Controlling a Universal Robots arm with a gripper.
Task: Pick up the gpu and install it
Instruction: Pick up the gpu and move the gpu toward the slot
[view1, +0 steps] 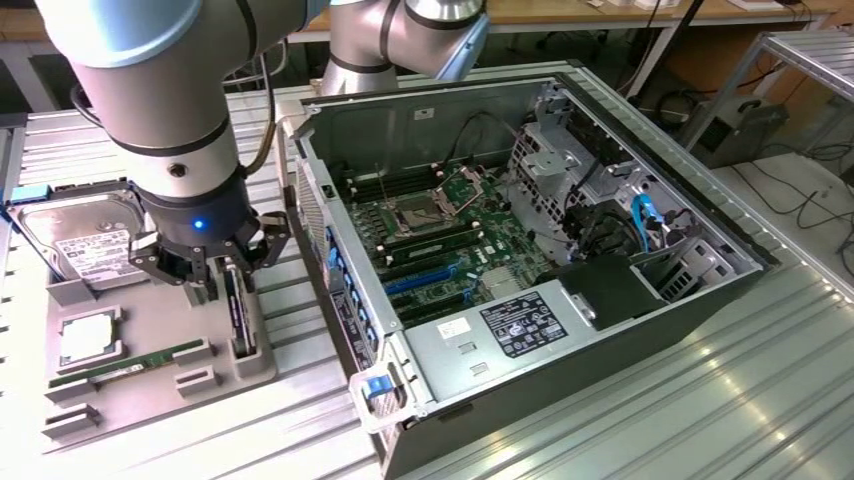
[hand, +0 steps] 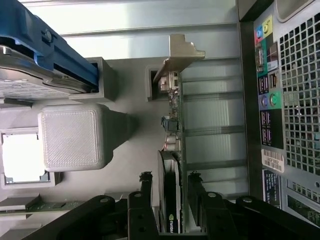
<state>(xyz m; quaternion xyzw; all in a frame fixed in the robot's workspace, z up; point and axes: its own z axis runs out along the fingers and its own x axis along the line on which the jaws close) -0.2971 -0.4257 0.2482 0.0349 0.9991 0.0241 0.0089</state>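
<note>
inside the partly open claw, the thin dark gpu stands on edge, silver bracket at one end.

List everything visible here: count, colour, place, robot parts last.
gpu: one, black with silver bracket, on edge in a tray slot.
tray: one, grey, on the table, exterior view's left.
hard drive: one, silver, white label, blue carrier, on the tray.
processor chip: one, silver, in a tray recess.
RAM stick: one, green, lying in the tray.
computer case: one, dark grey, side open, beside the tray.
motherboard: one, green, inside the case.
table: one, ribbed silver metal, under everything.
arm: one, grey-silver, above the tray.
gripper: one, black, open, fingers either side of the gpu.
</note>
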